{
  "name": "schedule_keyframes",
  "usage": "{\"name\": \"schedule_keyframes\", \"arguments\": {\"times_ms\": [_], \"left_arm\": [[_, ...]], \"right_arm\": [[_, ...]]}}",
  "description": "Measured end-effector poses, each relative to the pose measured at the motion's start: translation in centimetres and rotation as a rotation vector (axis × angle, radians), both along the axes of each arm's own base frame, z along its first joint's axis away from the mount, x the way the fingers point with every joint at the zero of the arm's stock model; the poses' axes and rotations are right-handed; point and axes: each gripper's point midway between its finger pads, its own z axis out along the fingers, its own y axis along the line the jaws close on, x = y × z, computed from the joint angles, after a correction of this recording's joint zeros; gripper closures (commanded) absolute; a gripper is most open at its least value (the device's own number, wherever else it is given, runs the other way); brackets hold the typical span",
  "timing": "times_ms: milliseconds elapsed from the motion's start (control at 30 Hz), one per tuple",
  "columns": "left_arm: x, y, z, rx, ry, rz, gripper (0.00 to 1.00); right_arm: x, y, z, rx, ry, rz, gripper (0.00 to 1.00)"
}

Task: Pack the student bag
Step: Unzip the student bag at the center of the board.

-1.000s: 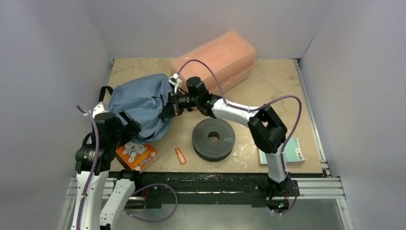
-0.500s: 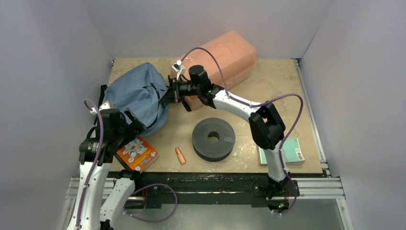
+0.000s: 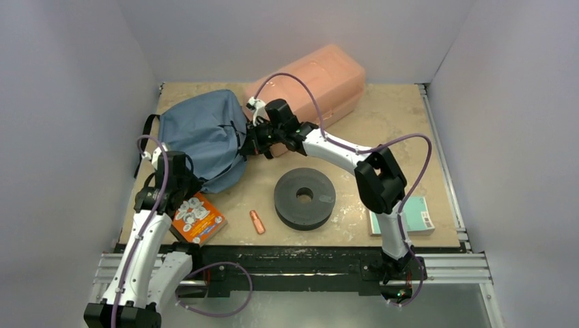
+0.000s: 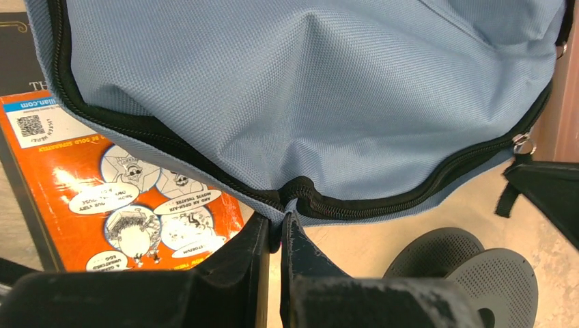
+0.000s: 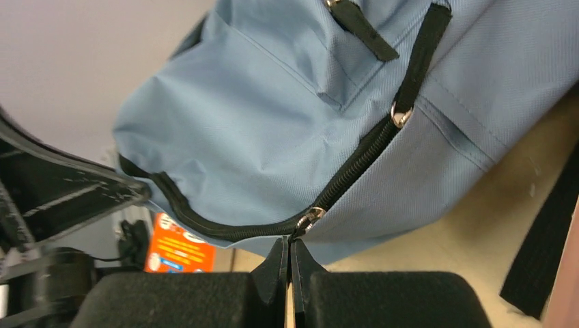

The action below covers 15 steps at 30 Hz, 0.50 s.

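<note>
A soft, rounded slate-blue fabric backpack (image 3: 201,137) with black straps and zipper is seen slumped on the far-left part of the beige tabletop (image 3: 410,137), its zipper line running shut along the near edge.

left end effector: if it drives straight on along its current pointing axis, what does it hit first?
The student bag. The left end effector is shut on its zippered edge, so going straight on would push into the blue fabric at once.
</note>
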Motion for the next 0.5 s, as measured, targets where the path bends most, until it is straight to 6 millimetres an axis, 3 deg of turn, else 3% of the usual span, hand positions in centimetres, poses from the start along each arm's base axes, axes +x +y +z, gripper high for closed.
{"name": "schedule_keyframes", "arguments": {"times_ms": [167, 300, 400, 500], "left_arm": [[-0.4, 0.4, -0.5, -0.014, -0.053, 0.054, 1.0], [-0.5, 1.0, -0.1, -0.009, -0.095, 0.095, 1.0], [-0.6, 1.1, -0.3, -0.009, -0.095, 0.106, 1.0], [-0.7, 1.1, -0.3, -0.012, -0.095, 0.105, 1.0]], "right_arm": [[-1.7, 0.4, -2.3, -0.124, -0.066, -0.001, 1.0], [-7.1, 2.2, -3.4, -0.172, -0.099, 0.086, 1.0], [-10.6, 3.7, -3.0, -0.145, -0.11, 0.178, 1.0], [-10.6, 3.7, -2.3, -0.097, -0.074, 0.206, 1.0]]}}
